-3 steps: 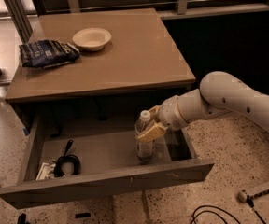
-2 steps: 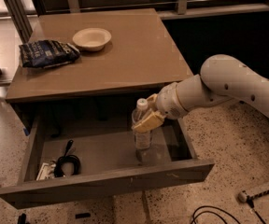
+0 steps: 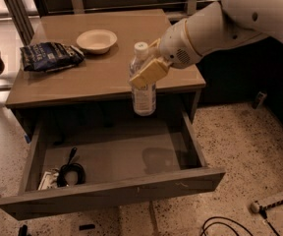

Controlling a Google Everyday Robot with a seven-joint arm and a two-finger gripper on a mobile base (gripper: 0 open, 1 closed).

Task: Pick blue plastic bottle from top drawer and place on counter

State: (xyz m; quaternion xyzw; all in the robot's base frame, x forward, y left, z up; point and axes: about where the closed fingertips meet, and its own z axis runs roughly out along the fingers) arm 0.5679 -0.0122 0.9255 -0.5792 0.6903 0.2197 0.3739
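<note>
The blue plastic bottle (image 3: 143,90) is clear with a white cap and a pale label. It hangs upright in the air above the open top drawer (image 3: 112,193), in front of the counter's front edge. My gripper (image 3: 149,69) comes in from the right and is shut on the bottle's upper half, a tan finger (image 3: 148,73) across its front. The counter (image 3: 107,65) is a tan tabletop behind the bottle.
A white bowl (image 3: 97,40) and a dark blue chip bag (image 3: 50,56) lie on the counter's left and back. A black cable coil (image 3: 70,173) and a small white object sit in the drawer's left corner. Cables and a tool lie on the floor at right.
My gripper has lifted the bottle up out of the drawer to counter height. The arm has risen with it and looms larger at the upper right.
</note>
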